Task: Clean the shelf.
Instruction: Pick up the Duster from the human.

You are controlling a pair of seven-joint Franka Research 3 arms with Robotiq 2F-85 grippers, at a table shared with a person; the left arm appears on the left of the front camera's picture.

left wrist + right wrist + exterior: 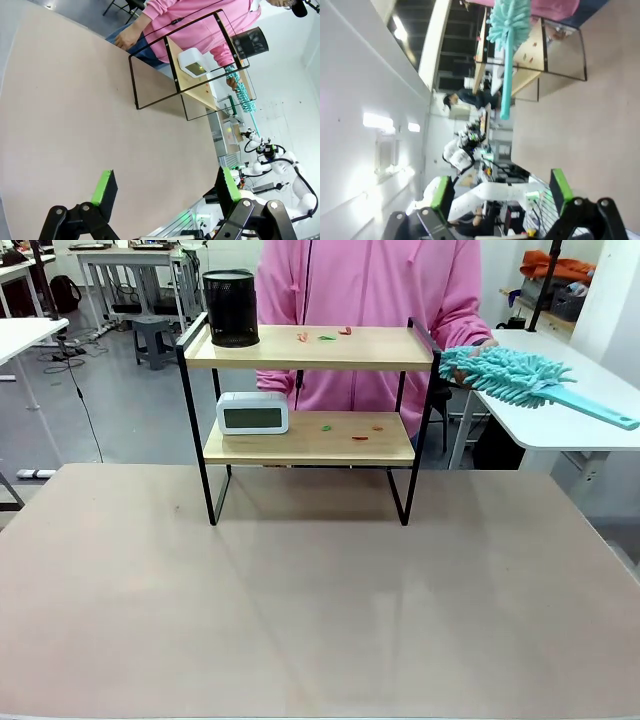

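Note:
The shelf [310, 438] stands at the table's far edge, two light wooden boards in a black frame. Small red and green scraps [325, 336] lie on its top board, and more scraps [350, 430] on the lower one. A person in pink behind it holds a teal fluffy duster [515, 378] out to the shelf's right; the duster [507, 30] hangs near the shelf [535, 50] in the right wrist view. My left gripper [165, 187] is open above the bare table, far from the shelf [195, 75]. My right gripper [501, 189] is open, nothing between its fingers.
A black mesh pen holder [231, 307] stands on the top board's left end and a white digital clock [253, 413] on the lower board's left. The brown table [320, 600] spreads out in front of the shelf. White tables stand at the sides.

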